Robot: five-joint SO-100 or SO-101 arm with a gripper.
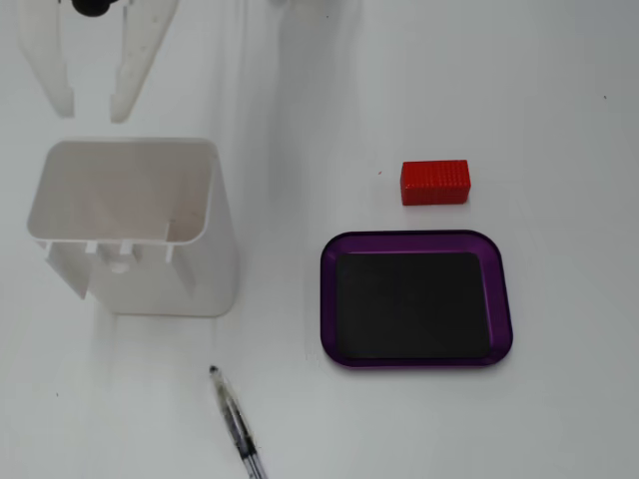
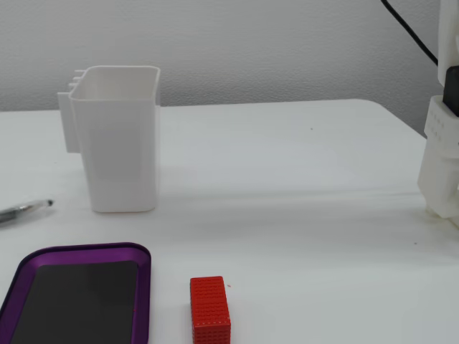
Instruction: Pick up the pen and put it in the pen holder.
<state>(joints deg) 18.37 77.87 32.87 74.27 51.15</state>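
A clear pen with a black tip (image 1: 238,424) lies on the white table near the bottom edge of a fixed view; its end also shows at the left edge of the other fixed view (image 2: 25,210). The white pen holder (image 1: 215,261) stands upright and empty between the pen and my gripper, and shows too in the side-on fixed view (image 2: 118,143). My white gripper (image 1: 91,110) is open and empty at the top left, beyond the holder and far from the pen. The gripper itself is out of view in the side-on fixed view.
A purple tray with a black inside (image 1: 325,299) (image 2: 79,251) lies right of the pen. A red block (image 1: 435,183) (image 2: 209,309) sits beside the tray. The arm's white base (image 2: 441,158) stands at the right edge.
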